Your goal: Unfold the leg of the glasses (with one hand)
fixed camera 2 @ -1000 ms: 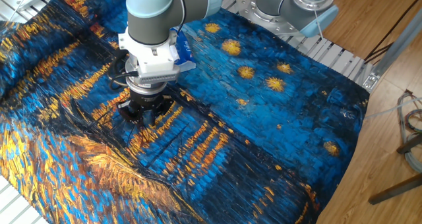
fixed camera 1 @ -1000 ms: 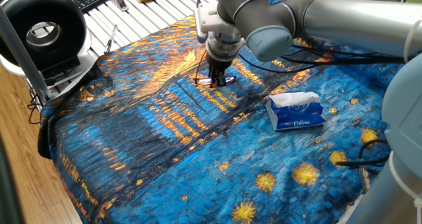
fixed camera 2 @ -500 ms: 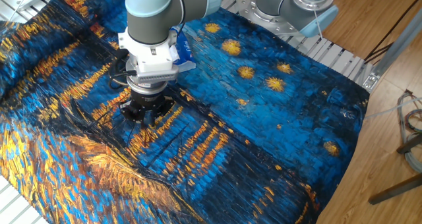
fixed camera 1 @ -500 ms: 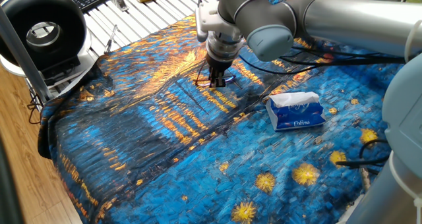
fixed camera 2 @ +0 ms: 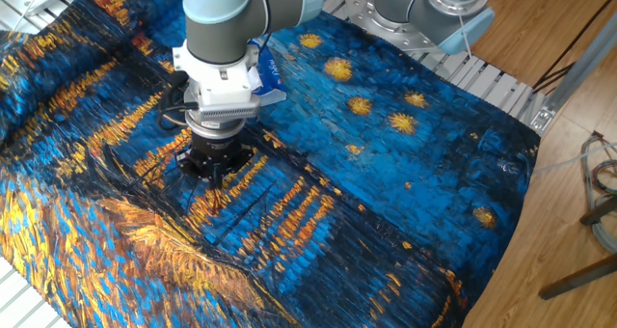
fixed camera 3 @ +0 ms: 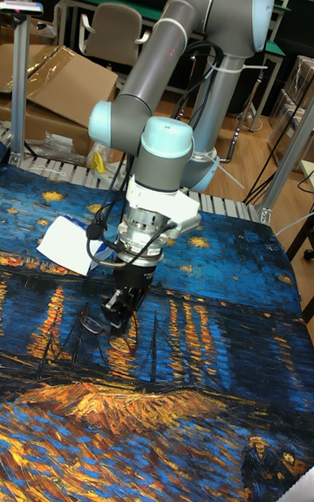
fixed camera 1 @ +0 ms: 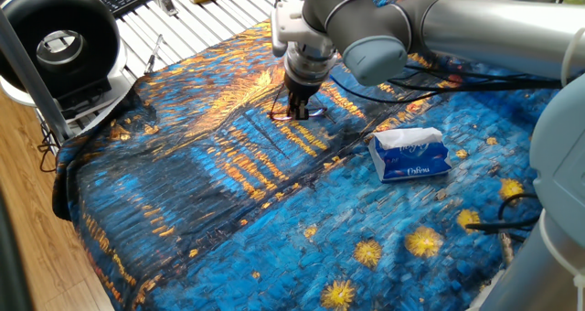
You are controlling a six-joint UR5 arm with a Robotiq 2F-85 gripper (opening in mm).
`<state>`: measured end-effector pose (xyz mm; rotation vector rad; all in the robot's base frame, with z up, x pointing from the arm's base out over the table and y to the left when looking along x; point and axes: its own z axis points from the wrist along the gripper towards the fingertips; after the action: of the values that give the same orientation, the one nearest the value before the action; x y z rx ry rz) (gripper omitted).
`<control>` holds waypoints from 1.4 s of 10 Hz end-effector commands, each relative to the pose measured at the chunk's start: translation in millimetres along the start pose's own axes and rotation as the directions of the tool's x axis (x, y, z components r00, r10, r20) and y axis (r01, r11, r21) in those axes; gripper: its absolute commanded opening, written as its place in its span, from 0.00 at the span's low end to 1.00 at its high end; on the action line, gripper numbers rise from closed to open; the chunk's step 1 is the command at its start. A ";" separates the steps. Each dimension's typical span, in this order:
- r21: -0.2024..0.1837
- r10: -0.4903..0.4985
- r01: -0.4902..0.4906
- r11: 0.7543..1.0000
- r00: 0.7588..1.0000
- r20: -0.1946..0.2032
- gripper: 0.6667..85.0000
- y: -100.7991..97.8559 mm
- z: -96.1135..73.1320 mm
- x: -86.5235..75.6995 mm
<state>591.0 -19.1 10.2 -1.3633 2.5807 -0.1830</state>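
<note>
Hand: the black two-fingered gripper (fixed camera 1: 298, 110) on the silver-grey arm pointed straight down, fingers drawn close together right at the glasses; whether they pinched the bridge could not be told.
Glasses: the small dark reddish-purple thin-rimmed eyeglasses (fixed camera 1: 285, 112) lay on the blue-and-orange painted cloth (fixed camera 1: 210, 192), under and just beside the fingertips; in the tall fixed view a lens rim (fixed camera 3: 90, 322) showed left of the gripper.
Change: over the last second the gripper had shifted slightly along the cloth, and the frame looked more hidden beneath it.
Meaning: probably the fingers were at the bridge, between the lenses; a leg already stood unfolded.
Bystander: blue-white tissue pack (fixed camera 1: 410, 154), unmoved, well apart.
</note>
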 end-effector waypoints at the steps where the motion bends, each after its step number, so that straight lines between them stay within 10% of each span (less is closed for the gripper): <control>1: 0.022 0.018 -0.018 1.000 1.000 0.009 0.12 -7.4 -2.0 -2.2; 14: 0.046 0.089 -0.087 0.995 0.995 -0.040 0.09 -20.5 -40.6 0.8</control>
<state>597.1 -31.5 45.8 -1.2774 2.6327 -0.2726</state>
